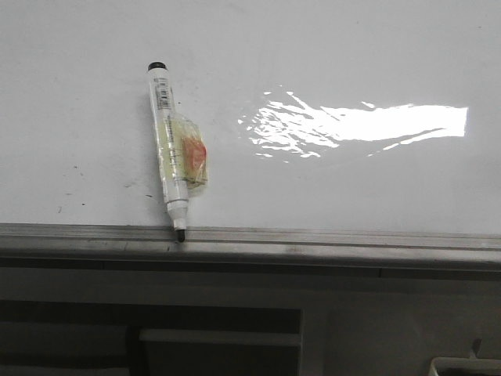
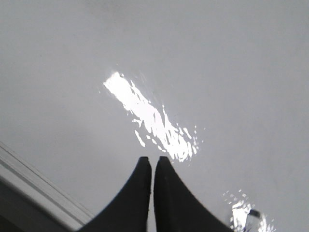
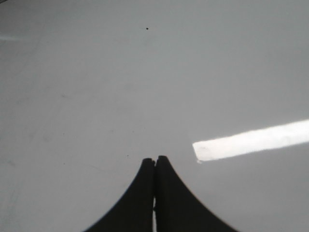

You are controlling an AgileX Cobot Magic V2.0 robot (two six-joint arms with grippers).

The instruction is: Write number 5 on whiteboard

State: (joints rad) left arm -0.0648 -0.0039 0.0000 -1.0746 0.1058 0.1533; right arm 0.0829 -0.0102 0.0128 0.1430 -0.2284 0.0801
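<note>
The whiteboard (image 1: pixel 352 55) is a large glossy white board with a bright glare patch. No drawn number 5 shows on it in any view. A white marker (image 1: pixel 167 141) with a black tip and a yellowish wrap lies on the board, its tip at the grey edge rail (image 1: pixel 313 239). A corner of the marker shows in the left wrist view (image 2: pixel 251 215). My left gripper (image 2: pixel 153 159) is shut and empty above the board (image 2: pixel 72 72). My right gripper (image 3: pixel 155 159) is shut and empty above the board (image 3: pixel 96 72). Neither gripper shows in the front view.
A few faint dark specks (image 1: pixel 78 168) mark the board left of the marker. Below the rail is a dark grey frame (image 1: pixel 235 313) and a light box corner (image 1: pixel 466 366) at the lower right.
</note>
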